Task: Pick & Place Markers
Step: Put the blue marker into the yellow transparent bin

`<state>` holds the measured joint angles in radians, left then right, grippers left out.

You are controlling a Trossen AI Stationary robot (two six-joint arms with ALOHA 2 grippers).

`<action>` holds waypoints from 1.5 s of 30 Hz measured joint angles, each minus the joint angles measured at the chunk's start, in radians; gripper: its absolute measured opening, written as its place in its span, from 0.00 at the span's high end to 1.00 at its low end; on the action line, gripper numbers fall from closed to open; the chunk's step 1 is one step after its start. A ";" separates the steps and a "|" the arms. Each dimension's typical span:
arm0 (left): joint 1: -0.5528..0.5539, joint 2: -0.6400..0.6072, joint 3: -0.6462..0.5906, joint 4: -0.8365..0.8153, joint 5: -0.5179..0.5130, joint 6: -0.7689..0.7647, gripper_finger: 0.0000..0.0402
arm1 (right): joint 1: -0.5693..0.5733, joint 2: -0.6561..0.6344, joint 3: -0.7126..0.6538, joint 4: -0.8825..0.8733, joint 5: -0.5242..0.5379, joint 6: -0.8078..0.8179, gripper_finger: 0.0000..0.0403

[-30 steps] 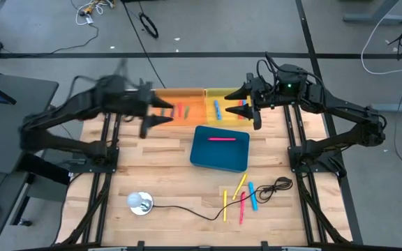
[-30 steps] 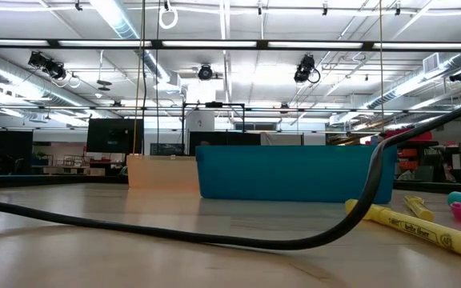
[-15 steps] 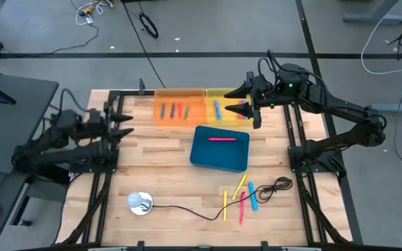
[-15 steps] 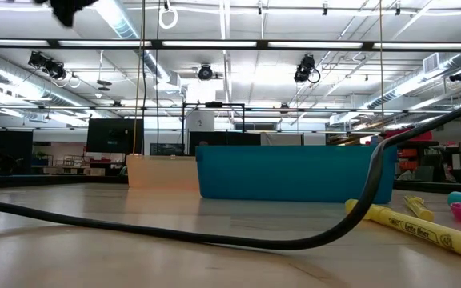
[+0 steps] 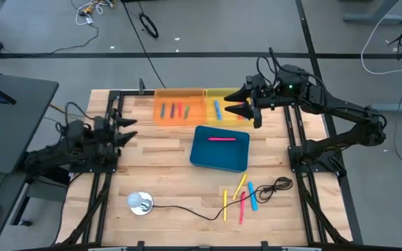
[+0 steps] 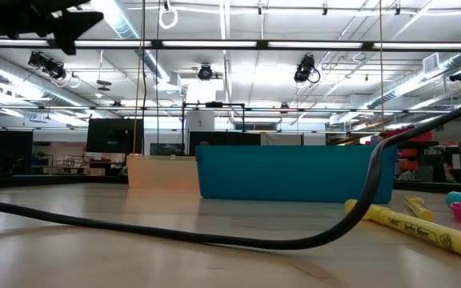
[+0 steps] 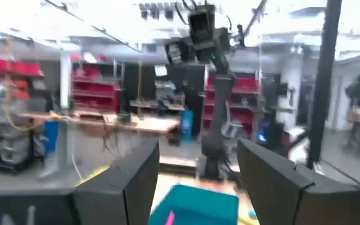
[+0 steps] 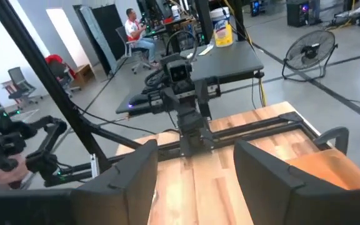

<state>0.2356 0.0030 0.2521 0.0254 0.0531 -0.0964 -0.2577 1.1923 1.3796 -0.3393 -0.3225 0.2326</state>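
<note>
A pink marker lies in the blue tray at mid-table; the tray also shows in the left wrist view. Several loose markers lie flat on the wood near the front right, with a yellow marker close in the low view. More markers rest in the orange bin and the yellow bin at the far edge. My left gripper is open at the table's left edge, roughly level. My right gripper hovers open over the yellow bin, holding nothing.
A round silver object sits near the front left, and a black cable runs from it to a coil beside the loose markers. Dark rails run along both table sides. A person sits far beyond the table.
My left arm has drawn back from above the orange bin toward the table's left edge and sunk lower. Its gripper has tipped up to about level and stays open. The markers, tray and bins have not moved.
</note>
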 joint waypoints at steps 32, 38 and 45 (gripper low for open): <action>0.002 0.004 -0.241 -0.011 -0.073 -0.076 0.45 | 0.006 0.000 0.000 -0.042 0.000 0.107 0.48; 0.003 0.016 -0.241 -0.008 -0.064 -0.097 0.45 | 0.006 0.000 0.000 -0.043 0.000 0.090 0.48; 0.003 0.016 -0.244 0.021 -0.056 -0.102 0.45 | 0.006 0.000 0.000 -0.027 0.019 0.051 0.48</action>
<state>0.2382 0.0194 0.0082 0.0463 -0.0025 -0.1984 -0.2516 1.1923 1.3796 -0.3666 -0.3037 0.2833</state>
